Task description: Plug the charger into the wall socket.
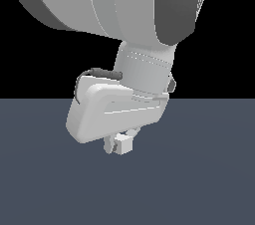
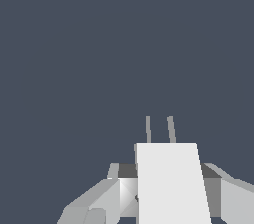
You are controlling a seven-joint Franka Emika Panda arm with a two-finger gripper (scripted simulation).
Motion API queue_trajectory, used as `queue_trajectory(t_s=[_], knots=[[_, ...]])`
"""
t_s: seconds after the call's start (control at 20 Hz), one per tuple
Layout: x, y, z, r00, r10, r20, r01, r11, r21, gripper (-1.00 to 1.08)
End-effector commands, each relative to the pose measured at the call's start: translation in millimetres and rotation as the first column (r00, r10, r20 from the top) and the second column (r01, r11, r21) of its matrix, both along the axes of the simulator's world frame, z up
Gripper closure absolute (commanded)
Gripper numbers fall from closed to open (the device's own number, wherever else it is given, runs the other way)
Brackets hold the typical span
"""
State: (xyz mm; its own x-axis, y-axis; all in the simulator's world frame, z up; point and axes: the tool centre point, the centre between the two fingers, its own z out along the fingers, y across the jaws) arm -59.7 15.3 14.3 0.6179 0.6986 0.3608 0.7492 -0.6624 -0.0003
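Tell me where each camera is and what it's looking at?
Exterior view: off the arm, close and low, facing the big grey-white arm, its gripper closed on the small white boxy charger over the dark blue-grey floor.
Wrist view: on the wrist, looking past the gripper and along the charger, whose two thin prongs point away.
Both show gripper, charger and floor; no socket.

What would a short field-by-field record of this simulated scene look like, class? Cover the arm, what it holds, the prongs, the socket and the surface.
arm: one Panda arm, seen close from the exterior view
end effector: shut on the charger
charger: small white block, held between the fingers
prongs: two thin ones, pointing away from the wrist camera
wall socket: not in either view
floor: plain dark blue-grey
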Motion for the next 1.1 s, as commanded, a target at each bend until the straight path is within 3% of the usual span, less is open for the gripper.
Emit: queue_trajectory(t_s=[0.0,0.5,0.75,1.05], knots=[[2,1,3,1.0,-0.024,0.001,0.024,1.0,0.0,1.08],[21,4,22,0.976,-0.217,0.004,0.217,0.976,0.004,1.08],[34,3,35,0.939,-0.345,0.006,0.345,0.939,0.007,1.08],[49,0,50,0.875,-0.484,0.007,0.484,0.875,0.009,1.08]])
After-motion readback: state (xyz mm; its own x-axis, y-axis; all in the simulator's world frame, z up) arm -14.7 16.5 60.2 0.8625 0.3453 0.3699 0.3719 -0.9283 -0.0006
